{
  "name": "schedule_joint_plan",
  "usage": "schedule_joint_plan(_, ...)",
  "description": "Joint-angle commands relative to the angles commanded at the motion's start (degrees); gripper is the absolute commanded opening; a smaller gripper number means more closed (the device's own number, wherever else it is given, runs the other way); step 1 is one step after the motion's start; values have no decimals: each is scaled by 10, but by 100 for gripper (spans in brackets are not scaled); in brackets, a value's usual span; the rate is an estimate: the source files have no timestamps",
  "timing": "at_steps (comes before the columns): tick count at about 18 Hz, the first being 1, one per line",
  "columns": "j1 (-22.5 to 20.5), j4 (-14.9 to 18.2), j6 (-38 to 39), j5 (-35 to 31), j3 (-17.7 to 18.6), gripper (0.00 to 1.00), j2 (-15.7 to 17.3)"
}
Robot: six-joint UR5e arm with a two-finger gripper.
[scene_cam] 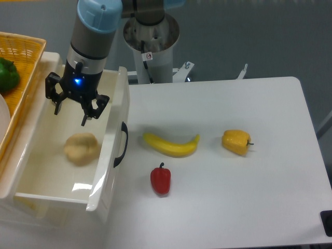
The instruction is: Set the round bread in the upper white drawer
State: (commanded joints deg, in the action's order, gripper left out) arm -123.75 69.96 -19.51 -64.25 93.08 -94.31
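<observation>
The round bread (81, 148), a pale tan bun, looks slightly blurred inside the upper white drawer (106, 155), near its middle. My gripper (71, 112) hangs open above the drawer's back part, with nothing between its fingers. It is above and a little behind the bread, apart from it. The drawer is pulled out, and its black curved handle (122, 143) faces the table.
A banana (171, 144), a red pepper (161, 179) and a yellow pepper (236, 141) lie on the white table (233, 197). A wicker basket (21, 67) with a green pepper (7, 74) sits at the upper left. The arm's base (151, 36) stands behind the table.
</observation>
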Motion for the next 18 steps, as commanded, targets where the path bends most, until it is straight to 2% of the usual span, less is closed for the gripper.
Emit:
schedule_joint_plan(4, 2, 0, -1, -1, -2, 72, 0)
schedule_joint_plan(8, -15, -3, -19, -18, -15, 72, 8)
schedule_joint_plan(13, -55, -4, -36, -22, -19, 89, 16)
schedule_joint_plan(15, -68, -3, -36, -22, -19, 99, 16)
schedule_joint_plan(18, -84, -4, -45, -29, -21, 100, 16)
